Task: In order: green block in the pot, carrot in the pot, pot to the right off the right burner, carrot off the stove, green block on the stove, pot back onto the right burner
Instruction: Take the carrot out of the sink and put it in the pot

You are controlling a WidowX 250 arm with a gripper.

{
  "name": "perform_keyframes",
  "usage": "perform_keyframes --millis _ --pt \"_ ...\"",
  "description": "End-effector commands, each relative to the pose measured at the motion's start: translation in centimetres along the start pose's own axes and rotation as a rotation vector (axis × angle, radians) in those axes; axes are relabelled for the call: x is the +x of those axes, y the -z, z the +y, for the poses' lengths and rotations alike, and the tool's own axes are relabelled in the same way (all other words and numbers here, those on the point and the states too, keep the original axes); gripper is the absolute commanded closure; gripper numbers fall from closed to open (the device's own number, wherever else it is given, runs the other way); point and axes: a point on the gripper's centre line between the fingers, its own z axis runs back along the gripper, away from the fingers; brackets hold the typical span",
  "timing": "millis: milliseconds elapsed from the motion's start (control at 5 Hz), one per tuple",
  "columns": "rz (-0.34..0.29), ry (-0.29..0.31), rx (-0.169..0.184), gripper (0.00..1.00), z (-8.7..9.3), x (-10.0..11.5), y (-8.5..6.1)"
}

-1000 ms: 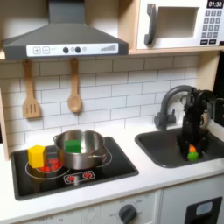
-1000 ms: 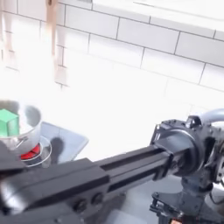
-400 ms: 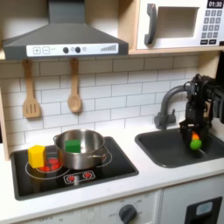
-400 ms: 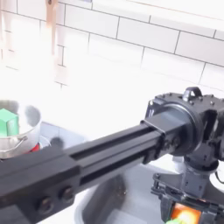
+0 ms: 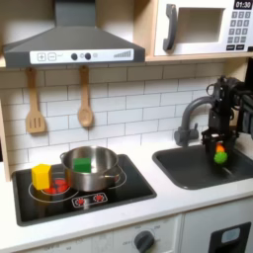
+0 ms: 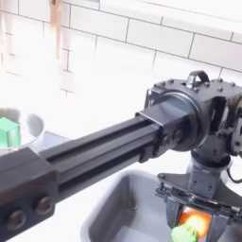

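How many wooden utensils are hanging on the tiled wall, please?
2: a slotted wooden spatula hangs at the first exterior view's left beneath the range hood, and a wooden spoon hangs just to its right. Others may be hidden out of frame.

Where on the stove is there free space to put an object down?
On the stove, the bare patch is right of the pot, reaching the counter beside the sink. Left of the pot is crowded: the yellow block is there.

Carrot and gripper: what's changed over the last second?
The gripper, shut on the carrot, has lifted it up out of the sink; a second ago it was down in the basin. The pot with the green block hasn't moved.
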Motion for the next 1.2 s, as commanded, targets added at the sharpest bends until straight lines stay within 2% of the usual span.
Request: perform_keyframes --millis 0,600,800,1000 --pt "-0.02 -0.045 0.004 1.0 2.7 -0.2 -2.3" --pt "-0.074 -0.105 0.003 1.0 6.0 -1.1 -6.8" --pt "-0.081 -0.135 -0.016 1.0 7.2 -1.2 -7.7" --pt "-0.082 -0.165 0.019 1.0 9.1 -1.3 -8.4"
